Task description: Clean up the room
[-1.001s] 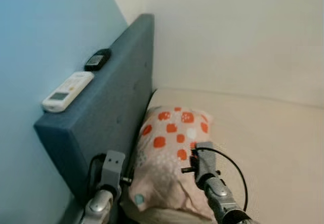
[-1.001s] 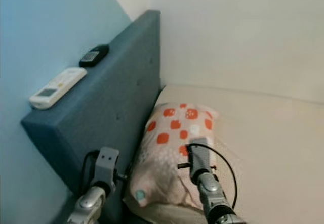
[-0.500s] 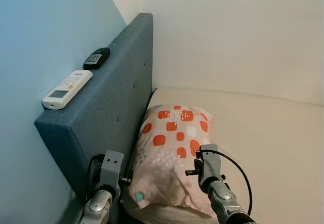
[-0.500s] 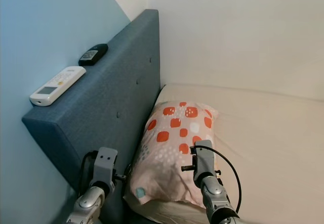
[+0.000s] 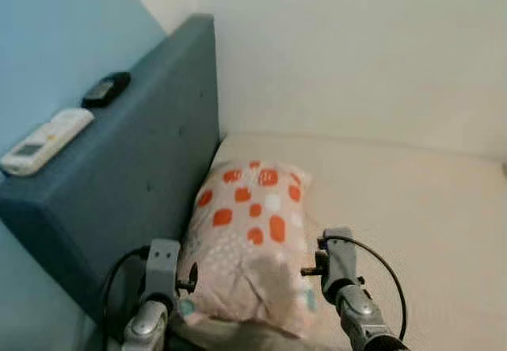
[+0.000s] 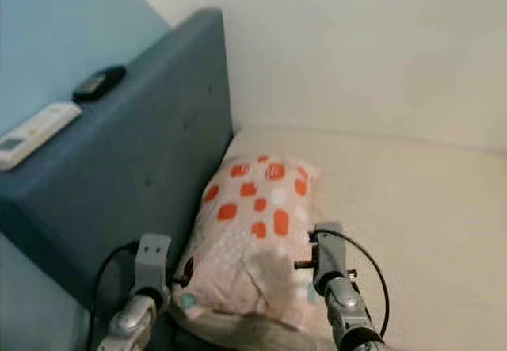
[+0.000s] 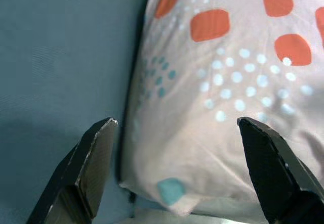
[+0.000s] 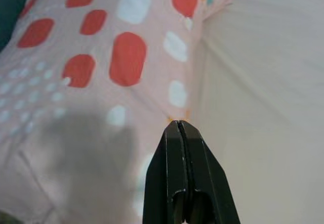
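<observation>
Cream wall point(image 5: 356, 50) fills the far side of the room, from 11 to 2 o'clock, with a light blue wall point(image 5: 47, 34) out at 9 to 10 o'clock.

Bed point(image 5: 420, 208): cream sheet, bare apart from the pillow, running from 12 to 3 o'clock.

Headboard point(image 5: 135, 153): dark blue upholstered slab, standing against the blue wall along the bed's left edge, at 9 to 11 o'clock.

Pillow point(image 5: 245, 240): pale pink with orange-red squares and small white and teal dots. Lies on the bed at 12 o'clock, one long side against the headboard, the near end hanging slightly past the mattress edge.

Left gripper point(image 7: 177, 168): low at 10 o'clock, by the near corner of the pillow. Jaws wide apart; in the left wrist view one finger point(image 7: 91, 158) lies over the headboard side, the other over the pillow. No contact can be made out.

Right gripper point(image 8: 185, 173): low at 1 o'clock, above the pillow's right edge where it meets the sheet. Jaws pressed together, nothing between them.

White remote point(image 5: 43, 139): lies flat on the headboard's top ledge, near end, at 9 o'clock.

Black remote point(image 5: 107, 88): same ledge, further along, at 10 o'clock, apart from the white one.
</observation>
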Available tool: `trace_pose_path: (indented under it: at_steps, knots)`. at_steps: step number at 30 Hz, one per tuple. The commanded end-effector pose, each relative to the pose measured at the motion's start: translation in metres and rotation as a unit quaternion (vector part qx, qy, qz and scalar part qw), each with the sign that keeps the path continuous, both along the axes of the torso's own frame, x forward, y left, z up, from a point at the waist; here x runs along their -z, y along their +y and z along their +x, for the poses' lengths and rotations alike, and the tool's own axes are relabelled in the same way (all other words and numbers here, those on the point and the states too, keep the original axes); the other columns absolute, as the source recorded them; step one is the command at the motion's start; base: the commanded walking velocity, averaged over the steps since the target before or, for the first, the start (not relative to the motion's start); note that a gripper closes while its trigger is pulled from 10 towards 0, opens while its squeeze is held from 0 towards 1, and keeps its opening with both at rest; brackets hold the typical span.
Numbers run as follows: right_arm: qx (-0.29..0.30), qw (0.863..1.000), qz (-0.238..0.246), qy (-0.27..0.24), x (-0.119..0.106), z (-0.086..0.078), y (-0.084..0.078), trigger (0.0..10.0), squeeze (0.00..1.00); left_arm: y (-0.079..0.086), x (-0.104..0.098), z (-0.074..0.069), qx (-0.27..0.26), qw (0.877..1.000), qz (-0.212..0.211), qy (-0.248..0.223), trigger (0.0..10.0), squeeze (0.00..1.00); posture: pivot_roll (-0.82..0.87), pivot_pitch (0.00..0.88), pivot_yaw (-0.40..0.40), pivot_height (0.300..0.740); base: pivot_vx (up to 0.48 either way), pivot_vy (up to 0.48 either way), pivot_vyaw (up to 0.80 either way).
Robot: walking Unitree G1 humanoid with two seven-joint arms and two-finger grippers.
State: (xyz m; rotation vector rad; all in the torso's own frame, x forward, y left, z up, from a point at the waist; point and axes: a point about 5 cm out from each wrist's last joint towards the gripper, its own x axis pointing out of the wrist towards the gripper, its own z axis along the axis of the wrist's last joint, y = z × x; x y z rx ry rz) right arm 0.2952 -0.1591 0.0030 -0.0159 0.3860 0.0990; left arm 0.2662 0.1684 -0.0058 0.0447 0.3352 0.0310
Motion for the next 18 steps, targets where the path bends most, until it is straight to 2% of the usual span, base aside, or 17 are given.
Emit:
trace_pose_path:
  at_steps: [1,6,18]
  knots:
    - [0.007,1.0,0.002,0.009,0.0045,-0.0045,-0.0035,10.0,0.0,0.0001,0.0025,-0.0006,-0.004,1.0,-0.005,0.014,10.0,0.0,0.03,0.081,-0.041,0.726,0.0,0.48,0.0]
    - [0.007,1.0,0.002,0.009,0.0047,-0.0048,-0.0038,10.0,0.0,0.0023,0.0022,0.0001,-0.008,1.0,0.003,0.016,10.0,0.0,0.04,0.08,-0.042,0.726,0.0,0.48,0.0]
    - [0.006,1.0,0.003,0.01,0.0053,-0.0055,-0.0024,10.0,0.0,0.0062,0.0021,-0.0011,-0.014,0.999,0.025,0.014,10.0,0.0,0.04,0.075,-0.041,0.726,0.0,0.0,0.0]
